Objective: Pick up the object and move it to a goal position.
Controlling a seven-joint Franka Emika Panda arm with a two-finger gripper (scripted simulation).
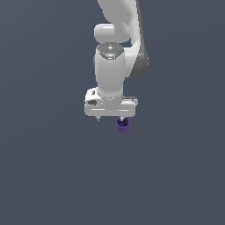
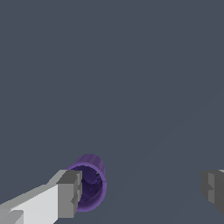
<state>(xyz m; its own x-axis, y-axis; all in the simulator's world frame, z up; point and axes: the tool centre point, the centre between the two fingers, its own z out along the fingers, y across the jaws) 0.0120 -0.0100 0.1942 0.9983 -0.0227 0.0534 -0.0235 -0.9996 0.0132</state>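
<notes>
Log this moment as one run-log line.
gripper: open, fingers wide apart | purple cup: beside one finger, not clamped | phase: pre-grasp, cup off-centre between fingers | goal: not visible

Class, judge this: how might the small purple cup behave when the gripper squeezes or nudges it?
The purple cup looks rounded, so probably apt to roll. It is hollow, likely light. One finger sits beside it, jaws wide, so it may get pushed aside.

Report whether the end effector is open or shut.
Open: in the wrist view the end effector fingers stand far apart, the purple cup beside one finger.

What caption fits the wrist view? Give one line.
Open jaws of the gripper straddle a purple cup, one finger beside it.
</notes>
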